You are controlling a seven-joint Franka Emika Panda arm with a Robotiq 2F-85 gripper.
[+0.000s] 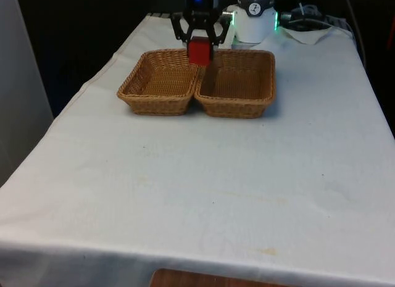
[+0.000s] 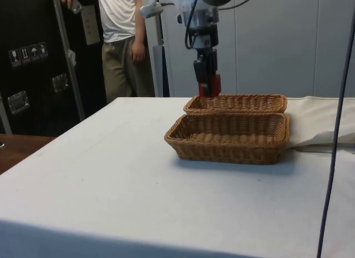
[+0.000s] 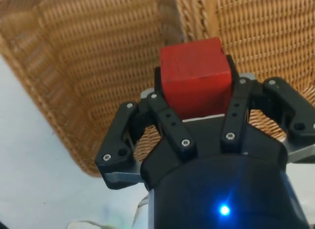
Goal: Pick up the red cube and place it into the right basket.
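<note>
My gripper (image 1: 199, 47) is shut on the red cube (image 1: 199, 52) and holds it in the air above the near halves of two wicker baskets, about over the wall they share. The left basket (image 1: 141, 89) and the right basket (image 1: 259, 92) stand side by side, touching, and both look empty. In the side view the gripper (image 2: 209, 83) hangs with the cube (image 2: 214, 86) just above the farther basket's rim (image 2: 238, 109). In the wrist view the cube (image 3: 196, 74) sits between the black fingers (image 3: 167, 121), with wicker weave (image 3: 83, 56) below.
The white robot base (image 1: 255, 18) stands right behind the baskets. Cables and a crumpled white cloth (image 1: 308, 33) lie at the far right of the table. A person (image 2: 119, 41) stands beyond the table in the side view. Open white cloth (image 1: 203, 182) stretches before the baskets.
</note>
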